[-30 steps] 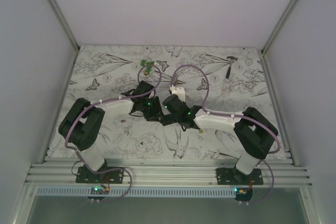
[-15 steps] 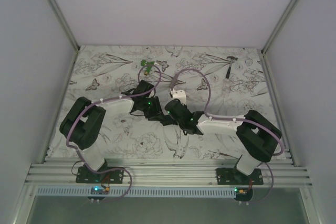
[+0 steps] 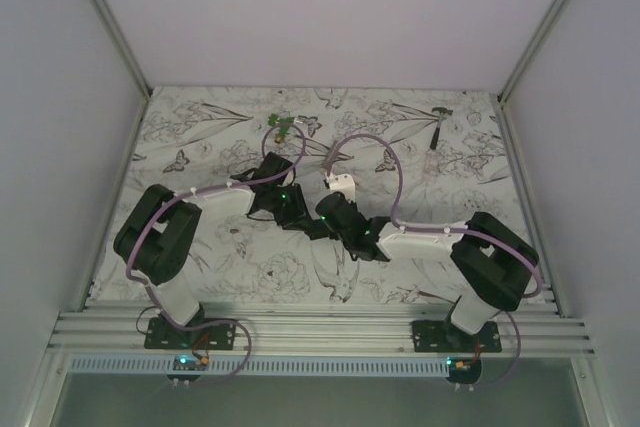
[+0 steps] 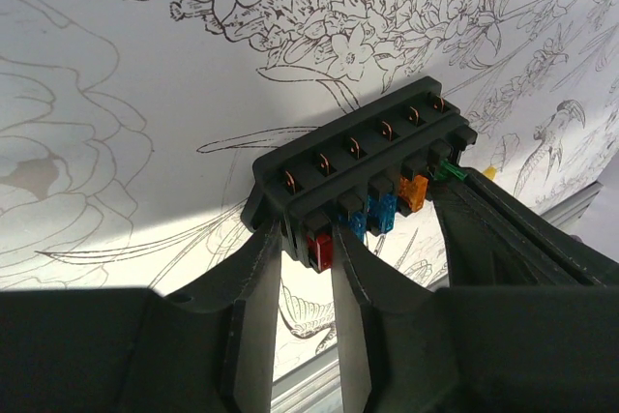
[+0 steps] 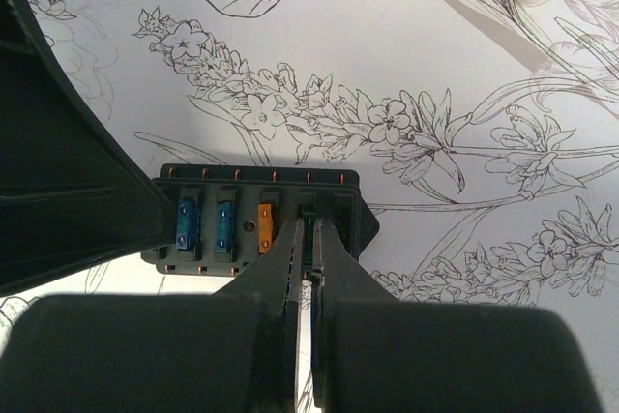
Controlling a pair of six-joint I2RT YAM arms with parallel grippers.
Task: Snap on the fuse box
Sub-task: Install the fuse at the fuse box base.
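Fuse box (image 4: 363, 171), black rectangular plastic, sits in left claw (image 4: 356, 212).

Quick headcount, folks: one desk (image 3: 200, 137), one fuse box (image 4: 368, 157), and six little copper contacts (image 4: 355, 147) in a row along its edge. Fuses, I count five total: one red fuse (image 4: 320, 249), two blue fuses (image 5: 186, 224), one orange fuse (image 5: 265, 227), one green fuse (image 4: 449, 170). Two arms (image 3: 215, 197). Then the odd bits, one of each: a green clip thing (image 3: 283, 125), a small hammer-looking tool (image 3: 440, 117) and a white tub (image 3: 341, 184).
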